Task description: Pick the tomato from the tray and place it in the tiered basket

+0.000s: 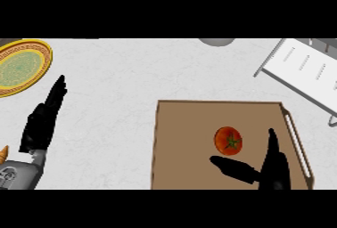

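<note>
1. Right hand [271,167] hovers low over the brown tray [184,147], fingers straight, thumb spread out to the left, nothing in its hold.
2. Tomato [228,140] sits on the tray, red with its green star facing up, in the gap above the thumb and just left of the long fingers; I cannot tell whether they touch it.
3. Left hand [43,118] rests open at the left of the pale desk [132,80], fingers up, well apart from the tray.
4. Up top left there's a yellow patterned plate [21,67].
5. Top right corner, a white tiered basket [304,73] stands just beyond the tray's far corner.
</note>
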Motion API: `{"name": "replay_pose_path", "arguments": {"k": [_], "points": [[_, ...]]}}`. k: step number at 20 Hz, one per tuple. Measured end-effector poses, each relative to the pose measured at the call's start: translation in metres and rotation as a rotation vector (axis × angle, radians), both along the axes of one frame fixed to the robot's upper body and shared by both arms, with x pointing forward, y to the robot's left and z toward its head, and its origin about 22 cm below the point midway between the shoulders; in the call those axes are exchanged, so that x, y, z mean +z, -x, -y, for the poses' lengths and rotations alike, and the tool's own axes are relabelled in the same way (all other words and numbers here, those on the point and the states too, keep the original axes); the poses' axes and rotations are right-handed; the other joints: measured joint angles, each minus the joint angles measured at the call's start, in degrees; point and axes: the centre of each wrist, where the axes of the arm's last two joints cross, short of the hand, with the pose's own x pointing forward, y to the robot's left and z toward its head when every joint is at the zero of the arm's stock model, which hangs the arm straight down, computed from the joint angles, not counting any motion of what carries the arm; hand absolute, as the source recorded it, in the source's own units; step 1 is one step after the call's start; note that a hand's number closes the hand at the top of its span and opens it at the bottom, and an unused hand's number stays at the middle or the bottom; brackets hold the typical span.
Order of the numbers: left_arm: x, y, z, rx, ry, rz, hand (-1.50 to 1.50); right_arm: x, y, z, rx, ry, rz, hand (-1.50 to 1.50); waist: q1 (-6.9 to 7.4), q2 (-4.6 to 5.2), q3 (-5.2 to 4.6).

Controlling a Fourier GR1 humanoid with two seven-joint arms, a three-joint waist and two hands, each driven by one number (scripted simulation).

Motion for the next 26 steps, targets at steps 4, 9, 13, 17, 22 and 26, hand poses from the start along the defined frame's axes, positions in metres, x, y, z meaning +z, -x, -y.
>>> {"name": "replay_pose_path", "arguments": {"k": [4, 9, 13, 17, 22, 26], "points": [[-0.002, 0.001, -0.003, 0.001, 0.0, -0.002, 0.0, -0.006, -0.004, -0.004, 0.021, -0.007, -0.017, -1.5, -0.11, 0.01, 0.0], [-0.004, 0.003, 0.0, -0.001, 0.001, -0.003, 0.0, -0.01, -0.022, -0.006, 0.034, -0.028, -0.021, -1.5, 0.02, 0.02, 0.02], [-0.007, 0.002, -0.001, 0.002, 0.0, 0.001, 0.0, -0.016, -0.031, -0.009, 0.044, -0.048, -0.027, -1.5, -0.12, 0.02, 0.03], [-0.004, -0.006, -0.007, 0.008, 0.001, 0.002, 0.0, -0.023, -0.036, -0.014, 0.074, -0.084, -0.035, 1.5, -0.26, -0.16, -0.23], [-0.004, -0.007, -0.005, 0.006, -0.003, 0.0, 0.0, -0.025, -0.043, -0.015, 0.137, -0.034, -0.054, 1.5, -0.45, -0.47, -0.49], [-0.004, -0.009, -0.002, 0.009, -0.005, 0.001, 0.0, -0.027, -0.046, -0.02, 0.161, -0.007, -0.052, 1.5, -0.5, -0.43, -0.41]]}}
